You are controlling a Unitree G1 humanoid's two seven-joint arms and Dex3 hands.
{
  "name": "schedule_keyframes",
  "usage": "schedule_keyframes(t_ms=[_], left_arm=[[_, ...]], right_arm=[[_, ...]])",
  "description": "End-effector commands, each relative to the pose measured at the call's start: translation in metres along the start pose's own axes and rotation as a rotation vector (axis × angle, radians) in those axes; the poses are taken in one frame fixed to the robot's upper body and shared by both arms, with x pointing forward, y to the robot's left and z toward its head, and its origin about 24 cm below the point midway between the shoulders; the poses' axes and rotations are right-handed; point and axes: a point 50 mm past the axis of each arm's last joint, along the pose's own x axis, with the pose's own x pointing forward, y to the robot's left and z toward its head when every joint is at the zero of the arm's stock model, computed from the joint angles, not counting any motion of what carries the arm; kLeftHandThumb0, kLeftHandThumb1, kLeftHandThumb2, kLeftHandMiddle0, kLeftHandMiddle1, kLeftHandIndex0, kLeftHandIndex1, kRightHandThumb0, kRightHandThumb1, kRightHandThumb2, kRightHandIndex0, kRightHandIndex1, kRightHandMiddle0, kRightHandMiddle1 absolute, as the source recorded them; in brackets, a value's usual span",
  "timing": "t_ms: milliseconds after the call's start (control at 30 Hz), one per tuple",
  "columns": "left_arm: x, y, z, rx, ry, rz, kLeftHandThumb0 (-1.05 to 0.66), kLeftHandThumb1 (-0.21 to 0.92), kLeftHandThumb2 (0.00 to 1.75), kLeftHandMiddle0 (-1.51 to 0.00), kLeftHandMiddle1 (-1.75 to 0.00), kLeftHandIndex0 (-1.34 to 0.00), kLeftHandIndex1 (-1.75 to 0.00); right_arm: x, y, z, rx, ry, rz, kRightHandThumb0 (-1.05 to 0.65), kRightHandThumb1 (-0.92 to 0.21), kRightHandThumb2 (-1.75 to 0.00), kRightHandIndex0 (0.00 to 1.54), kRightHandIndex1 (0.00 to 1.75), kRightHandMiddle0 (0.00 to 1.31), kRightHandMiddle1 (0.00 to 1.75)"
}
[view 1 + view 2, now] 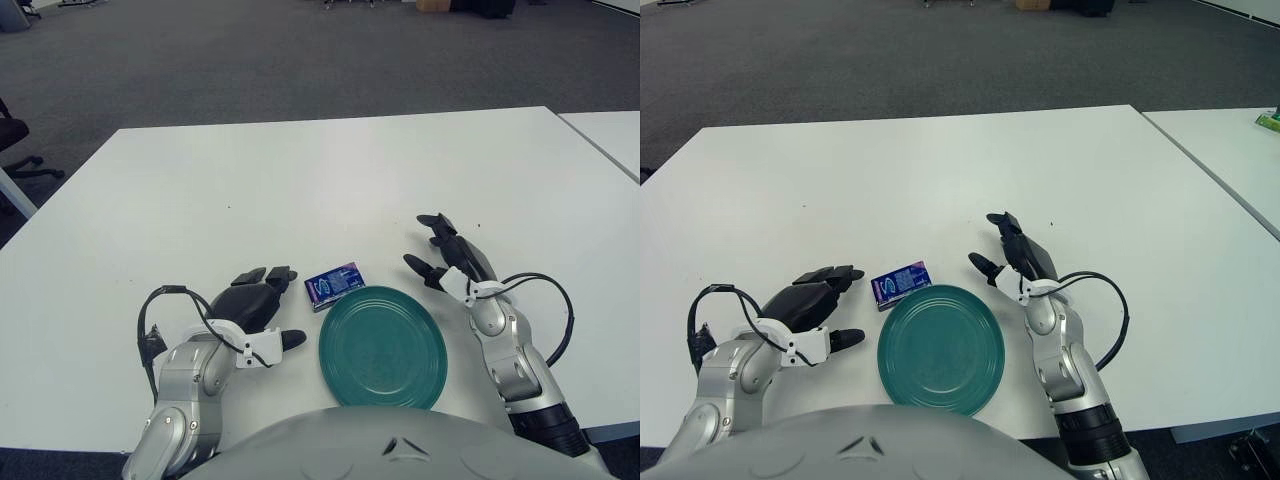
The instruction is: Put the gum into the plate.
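A white table (330,170) is seen from above, w/ grey carpet beyond its far edge. A teal plate (382,346) is set near the table's front edge, approx centre; nothing is held in it. The gum (333,284), a small blue/purple pack w/ white print, is laid flat on the tabletop at approx 11 o'clock from the plate, just beside the rim; whether pack and rim touch cannot be told. The pack is not in the plate.

The left hand (255,298) is seen at 9 o'clock from the plate, palm down. Its dark fingers (270,274) are stretched fwd and relaxed toward the gum, w/ the tips just short of the pack's left end and a small gap visible. The thumb is pointed toward the plate's rim. Nothing is gripped by it. A black cable is looped along the left forearm.

The right hand (448,258) is seen at approx 2 o'clock from the plate, near the rim but apart from it. Its fingers are spread and slightly curved, w/ nothing held. A black cable is looped beside the right forearm.

A second white table (1230,150) is partly seen at the right edge.
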Motion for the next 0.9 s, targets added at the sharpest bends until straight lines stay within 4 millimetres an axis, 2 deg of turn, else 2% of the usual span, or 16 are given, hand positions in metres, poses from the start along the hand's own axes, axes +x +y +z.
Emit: schedule_keyframes(t_ms=[0,367,867], left_arm=[[0.000,0.002,0.001,0.006,0.014,0.002,-1.05,0.92,0.49,-0.16,-0.05,0.00,-0.65],[0.002,0.001,0.000,0.031,0.022,0.040,-1.05,0.92,0.39,-0.21,-0.05,0.00,-0.52],[0.009,0.001,0.000,0.063,0.021,0.105,-1.05,0.92,0.37,-0.23,-0.05,0.00,-0.66]], right_arm=[[-0.002,0.006,-0.009,0.026,0.054,0.028,-0.83,-0.92,-0.53,0.37,0.59,0.00,0.67],[-0.009,0.011,-0.011,0.065,0.073,0.020,-0.82,-0.92,-0.54,0.37,0.59,0.00,0.66],[-0.015,0.017,-0.014,0.157,0.105,0.038,-0.81,-0.92,-0.47,0.35,0.64,0.00,0.63]])
